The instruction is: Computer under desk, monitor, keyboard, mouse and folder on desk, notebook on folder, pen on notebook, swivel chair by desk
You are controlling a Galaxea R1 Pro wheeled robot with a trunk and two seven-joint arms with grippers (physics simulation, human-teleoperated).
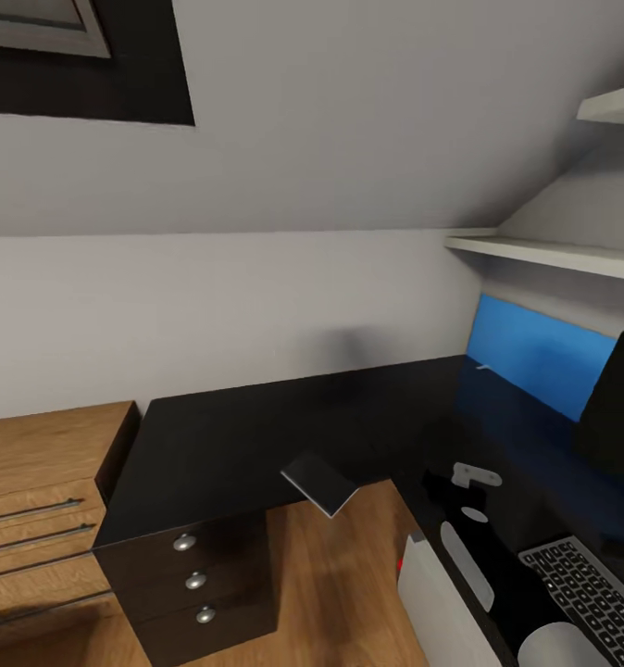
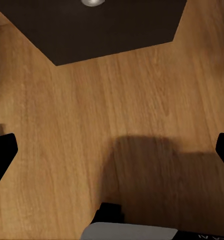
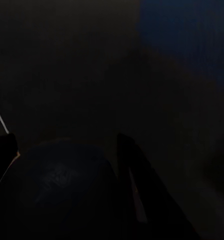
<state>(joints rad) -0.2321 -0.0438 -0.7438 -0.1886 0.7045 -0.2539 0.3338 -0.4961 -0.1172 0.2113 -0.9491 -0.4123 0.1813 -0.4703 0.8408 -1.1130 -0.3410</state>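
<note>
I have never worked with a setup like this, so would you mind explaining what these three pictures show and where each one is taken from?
These are simulator renders from a wheeled robot with two arms. The large picture comes from a camera on its head, looking down at a black L-shaped desk with a blue back panel and knobbed drawers. On the desk stand the monitor and the keyboard; a wooden counter is beside it. The other two come from cameras by each gripper. The left one looks down at the wooden floor, with its dark fingertips spread and nothing between them. The right one is too dark to tell what, if anything, is held.
</note>
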